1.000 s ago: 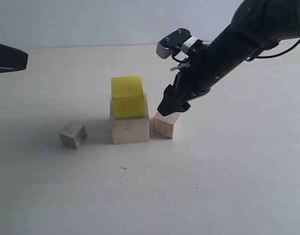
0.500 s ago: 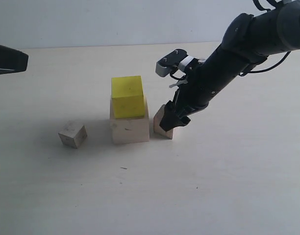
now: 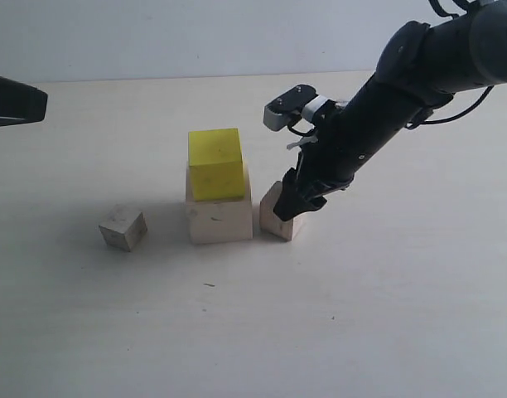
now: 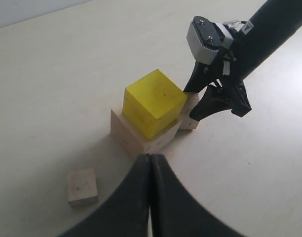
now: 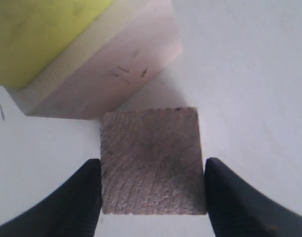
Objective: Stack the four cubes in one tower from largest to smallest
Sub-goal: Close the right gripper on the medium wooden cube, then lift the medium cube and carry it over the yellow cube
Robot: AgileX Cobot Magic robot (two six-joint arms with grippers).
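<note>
The bright yellow cube (image 3: 214, 163) sits on the large pale wooden cube (image 3: 219, 220), a two-block tower in mid-table. Just right of it, on the table, stands the medium bare-wood cube (image 3: 273, 222). My right gripper (image 3: 292, 202) reaches down over it, and in the right wrist view both fingers (image 5: 87, 197) press against the sides of the medium cube (image 5: 151, 158). The small bare-wood cube (image 3: 123, 228) lies alone to the left. My left gripper (image 4: 151, 159) hovers shut and empty, back from the large cube (image 4: 136, 138) and the small cube (image 4: 82, 186).
The left arm's dark tip (image 3: 13, 98) shows at the far left edge of the exterior view, well above the table. The pale tabletop (image 3: 361, 315) stretches bare in front of and to the right of the cubes.
My right gripper came down around the medium cube and its fingers narrowed onto the cube's sides. The other cubes and the left arm have stayed where they were.
</note>
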